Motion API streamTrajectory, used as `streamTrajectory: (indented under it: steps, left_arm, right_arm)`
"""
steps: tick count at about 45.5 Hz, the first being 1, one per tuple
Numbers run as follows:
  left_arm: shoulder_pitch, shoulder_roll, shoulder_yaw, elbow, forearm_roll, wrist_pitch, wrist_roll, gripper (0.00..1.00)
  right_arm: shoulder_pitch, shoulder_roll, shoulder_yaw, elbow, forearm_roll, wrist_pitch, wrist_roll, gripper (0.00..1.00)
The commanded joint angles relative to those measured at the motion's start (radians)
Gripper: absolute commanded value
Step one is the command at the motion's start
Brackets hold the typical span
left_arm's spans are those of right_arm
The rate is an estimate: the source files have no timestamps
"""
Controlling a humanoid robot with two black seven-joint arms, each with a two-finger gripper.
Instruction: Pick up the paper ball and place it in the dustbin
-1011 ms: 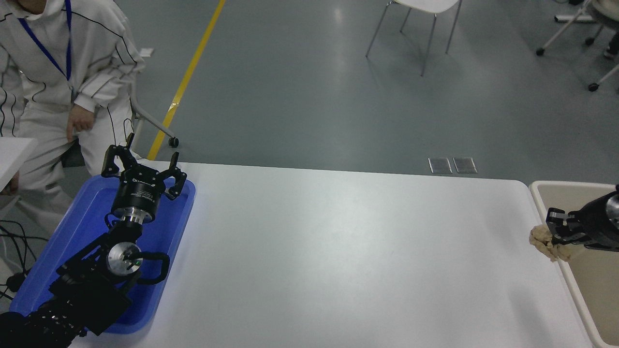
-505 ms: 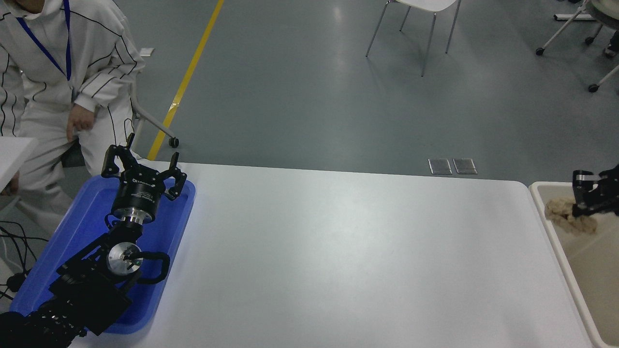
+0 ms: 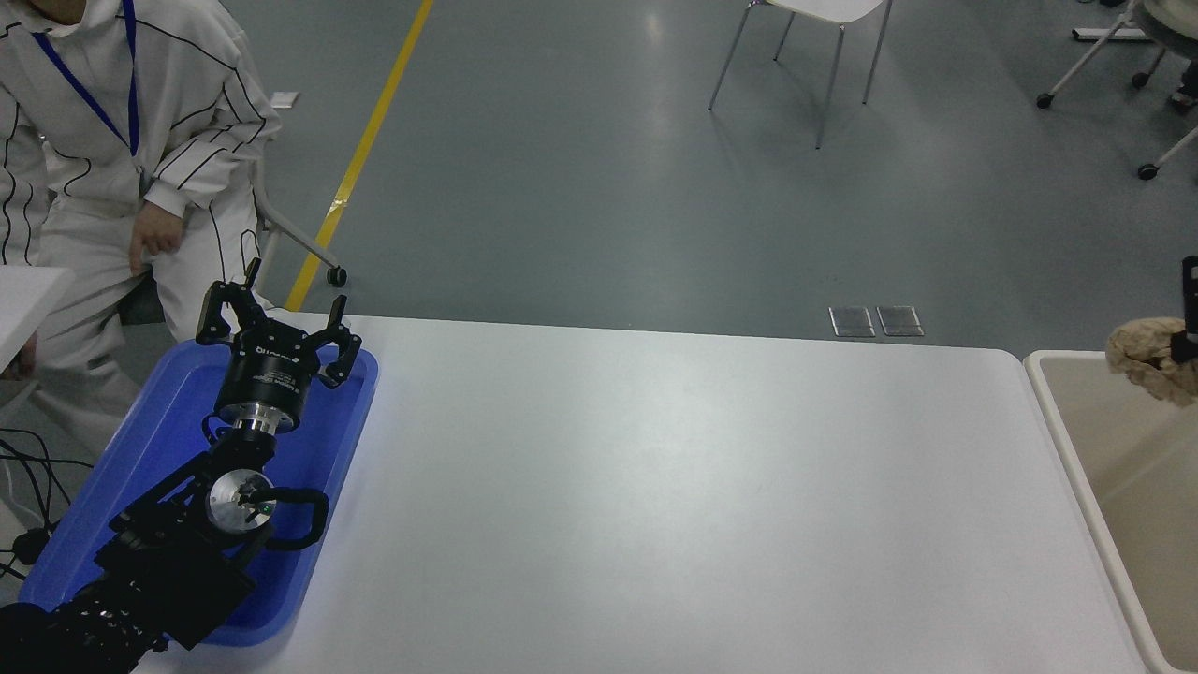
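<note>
The paper ball [image 3: 1147,358], a tan crumpled wad, hangs in the air at the picture's right edge, over the far left corner of the dustbin [image 3: 1110,562]. Of my right gripper [image 3: 1187,344] only a black sliver shows at the frame edge, shut on the ball's right side. The dustbin is a beige bin with a cream rim, standing against the white table's [image 3: 655,487] right end and partly cut off by the frame. My left gripper [image 3: 277,320] is parked open over the blue tray at the lower left, holding nothing.
A shallow blue tray [image 3: 159,440] lies on the table's left end under the left arm. A person in white [image 3: 112,140] sits beyond the far left corner. Chairs stand on the grey floor behind the table.
The right gripper has carried the paper ball up and to the right, from the dustbin's near left rim to above its far corner, mostly leaving the frame. The left arm has not moved.
</note>
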Motion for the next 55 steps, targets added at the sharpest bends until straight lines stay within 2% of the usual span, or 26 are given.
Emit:
streamTrajectory:
  steps: [1,19,31,44,55]
  left_arm:
    - [0.0,0.0,0.0,0.0,0.0,0.0,0.0,1.0]
    - [0.0,0.0,0.0,0.0,0.0,0.0,0.0,1.0]
    - [0.0,0.0,0.001,0.0,0.0,0.0,0.0,1.0]
    - [0.0,0.0,0.0,0.0,0.0,0.0,0.0,1.0]
    - [0.0,-0.001,0.0,0.001,0.0,0.0,0.0,1.0]
  right_arm:
    - [0.039,-0.005,-0.069,-0.003,0.0,0.005,0.0,0.0]
    - [0.089,-0.062,-0.246,-0.009,-0.001,-0.006,0.003,0.0]
    - [0.068,-0.134,-0.277,-0.06,-0.004,-0.039,0.002,0.0]
    - [-0.159,-0.198,-0.211,-0.12,0.014,-0.325,0.003,0.0]
    - [-0.481,-0.23,-0.01,-0.218,0.02,-0.524,0.003,0.0]
